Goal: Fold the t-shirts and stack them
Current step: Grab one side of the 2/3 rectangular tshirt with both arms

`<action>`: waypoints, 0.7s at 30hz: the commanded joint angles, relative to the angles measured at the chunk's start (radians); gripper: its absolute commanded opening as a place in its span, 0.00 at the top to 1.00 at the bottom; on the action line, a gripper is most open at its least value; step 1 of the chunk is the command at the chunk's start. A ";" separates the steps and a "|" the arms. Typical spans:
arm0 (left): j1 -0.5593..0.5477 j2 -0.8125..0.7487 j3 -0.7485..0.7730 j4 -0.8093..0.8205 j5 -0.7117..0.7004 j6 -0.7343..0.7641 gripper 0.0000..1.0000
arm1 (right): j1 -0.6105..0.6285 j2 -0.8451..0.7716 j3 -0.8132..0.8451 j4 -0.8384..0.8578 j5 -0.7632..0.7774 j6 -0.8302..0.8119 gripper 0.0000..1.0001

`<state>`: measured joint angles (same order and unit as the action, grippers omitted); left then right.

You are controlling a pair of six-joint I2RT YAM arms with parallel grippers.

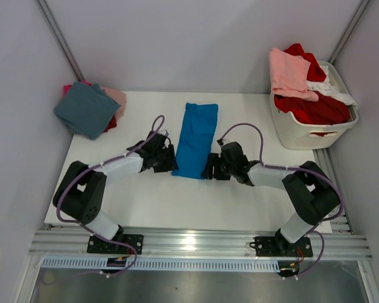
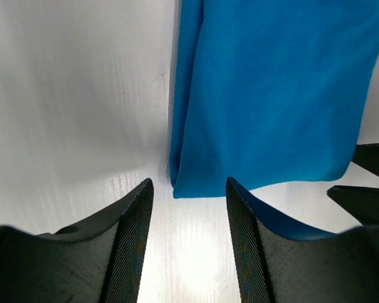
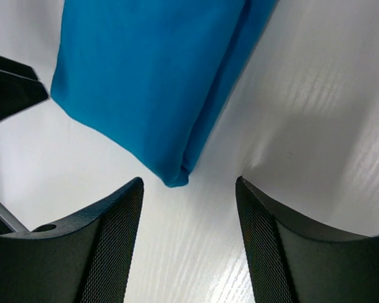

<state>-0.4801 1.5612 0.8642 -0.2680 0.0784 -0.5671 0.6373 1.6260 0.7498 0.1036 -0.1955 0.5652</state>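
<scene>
A bright blue t-shirt (image 1: 196,139) lies folded into a long strip in the middle of the white table (image 1: 145,196). My left gripper (image 1: 170,165) sits at its near left corner, open, with nothing between the fingers; that corner (image 2: 189,183) shows just beyond its tips. My right gripper (image 1: 208,170) is at the near right corner (image 3: 177,177), also open and empty. A stack of folded t-shirts (image 1: 88,108), dusty teal on top of pink and red, lies at the far left. More t-shirts, pink (image 1: 289,72), red and white, fill the basket.
The white slatted laundry basket (image 1: 306,136) stands at the far right edge of the table. Grey walls close in the back and sides. Both arm bases are bolted to the metal rail (image 1: 196,243) at the near edge.
</scene>
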 commanded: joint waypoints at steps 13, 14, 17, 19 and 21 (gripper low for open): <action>-0.003 0.103 0.015 0.090 0.099 -0.020 0.52 | -0.002 0.121 -0.004 0.148 -0.071 0.094 0.62; -0.005 0.106 0.013 0.093 0.103 -0.022 0.55 | -0.002 0.123 -0.004 0.150 -0.074 0.094 0.67; -0.006 0.109 0.007 0.109 0.136 -0.022 0.77 | -0.002 0.127 -0.007 0.146 -0.082 0.093 0.90; -0.009 0.114 0.012 0.089 0.138 -0.033 0.86 | -0.002 0.118 -0.007 0.136 -0.082 0.087 1.00; -0.017 0.114 0.016 0.056 0.127 -0.045 0.93 | -0.002 0.106 -0.010 0.116 -0.081 0.081 1.00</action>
<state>-0.4831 1.6684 0.8639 -0.2001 0.1822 -0.5919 0.6331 1.7374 0.7502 0.2581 -0.2722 0.6613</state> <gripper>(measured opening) 0.088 0.025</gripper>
